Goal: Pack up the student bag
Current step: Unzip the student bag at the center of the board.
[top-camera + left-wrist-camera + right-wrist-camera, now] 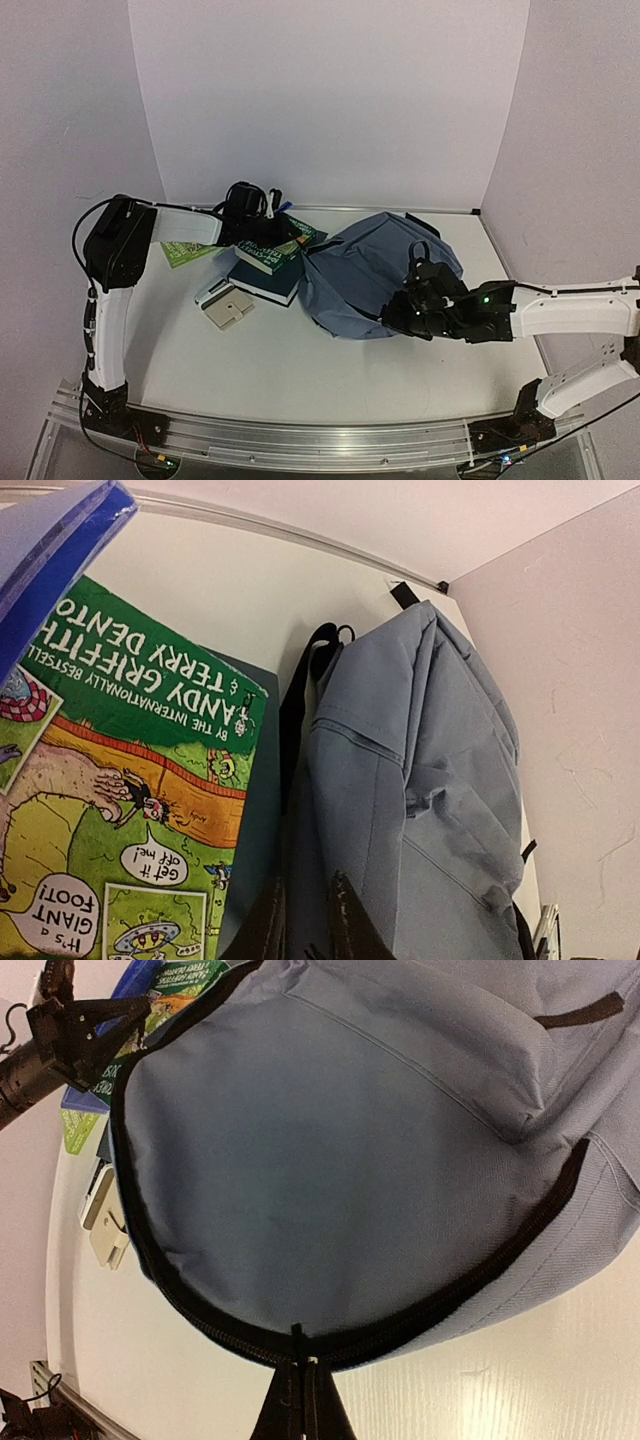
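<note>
Right pincer (303, 1368), shut on the zipper pull (297, 1340), meets the student bag (330, 1160) edge-on, its body lying straight ahead.

A white desk (300, 370) sits boxed in by three plain, pale lilac walls, a back wall (330, 100), a left wall (60, 120) and a right wall (580, 130), under soft, even light that throws only faint shadows. A thin metal strip (400, 209) runs along the seam where the desk meets the back wall. A ribbed aluminium rail (320, 435) edges the desk's near side.
</note>
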Robot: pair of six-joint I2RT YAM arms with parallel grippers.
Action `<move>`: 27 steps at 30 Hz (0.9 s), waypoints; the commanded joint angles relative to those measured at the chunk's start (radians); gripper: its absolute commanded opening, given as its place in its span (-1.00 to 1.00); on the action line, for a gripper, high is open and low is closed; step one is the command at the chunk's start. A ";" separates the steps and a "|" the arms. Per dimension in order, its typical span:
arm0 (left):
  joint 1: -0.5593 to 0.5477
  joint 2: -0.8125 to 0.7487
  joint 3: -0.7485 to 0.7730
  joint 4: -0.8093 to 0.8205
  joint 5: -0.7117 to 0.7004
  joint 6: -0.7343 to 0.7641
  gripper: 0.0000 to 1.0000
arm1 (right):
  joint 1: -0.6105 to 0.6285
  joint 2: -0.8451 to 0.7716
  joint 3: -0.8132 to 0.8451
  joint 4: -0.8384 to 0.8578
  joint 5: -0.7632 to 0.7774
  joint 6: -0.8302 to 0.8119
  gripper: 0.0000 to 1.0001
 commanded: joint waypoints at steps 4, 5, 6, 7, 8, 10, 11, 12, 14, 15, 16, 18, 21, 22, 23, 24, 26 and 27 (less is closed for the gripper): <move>0.010 -0.199 -0.067 -0.072 -0.096 0.022 0.26 | 0.036 0.091 0.129 0.042 0.037 -0.086 -1.00; 0.002 -0.240 -0.104 -0.089 -0.119 0.016 0.38 | 0.041 0.110 0.140 0.053 0.037 -0.094 -1.00; -0.008 -0.271 -0.133 -0.109 -0.140 0.007 0.44 | 0.045 0.126 0.152 0.061 0.037 -0.100 -1.00; -0.019 -0.302 -0.163 -0.150 -0.162 -0.005 0.50 | 0.049 0.139 0.165 0.070 0.035 -0.105 -1.00; -0.033 -0.334 -0.196 -0.175 -0.181 -0.027 0.54 | 0.052 0.155 0.174 0.082 0.031 -0.109 -1.00; -0.070 -0.389 -0.266 -0.191 -0.191 -0.082 0.59 | 0.060 0.186 0.186 0.113 0.015 -0.115 -1.00; -0.090 -0.406 -0.293 -0.193 -0.192 -0.112 0.60 | 0.063 0.199 0.192 0.128 0.004 -0.117 -1.00; -0.112 -0.420 -0.318 -0.192 -0.190 -0.141 0.62 | 0.067 0.211 0.198 0.143 -0.007 -0.118 -1.00; -0.161 -0.436 -0.358 -0.183 -0.177 -0.196 0.65 | 0.077 0.235 0.209 0.170 -0.018 -0.121 -1.00; -0.183 -0.437 -0.371 -0.183 -0.173 -0.219 0.65 | 0.082 0.245 0.216 0.178 -0.024 -0.121 -1.00; -0.203 -0.437 -0.380 -0.184 -0.168 -0.247 0.66 | 0.085 0.257 0.221 0.185 -0.026 -0.121 -1.00; -0.229 -0.437 -0.404 -0.178 -0.155 -0.290 0.67 | 0.095 0.269 0.229 0.191 -0.026 -0.120 -1.00; -0.265 -0.434 -0.422 -0.186 -0.157 -0.323 0.68 | 0.101 0.272 0.223 0.192 -0.021 -0.110 -1.00; -0.272 -0.430 -0.423 -0.188 -0.156 -0.327 0.68 | 0.101 0.271 0.218 0.192 -0.019 -0.106 -1.00; -0.277 -0.426 -0.423 -0.188 -0.155 -0.332 0.68 | 0.102 0.269 0.213 0.192 -0.016 -0.102 -1.00; -0.280 -0.422 -0.422 -0.186 -0.153 -0.335 0.68 | 0.102 0.267 0.207 0.192 -0.014 -0.099 -1.00; -0.285 -0.403 -0.414 -0.180 -0.143 -0.339 0.68 | 0.103 0.260 0.200 0.192 -0.010 -0.094 -1.00; -0.286 -0.395 -0.409 -0.179 -0.140 -0.341 0.67 | 0.103 0.256 0.197 0.192 -0.007 -0.091 -1.00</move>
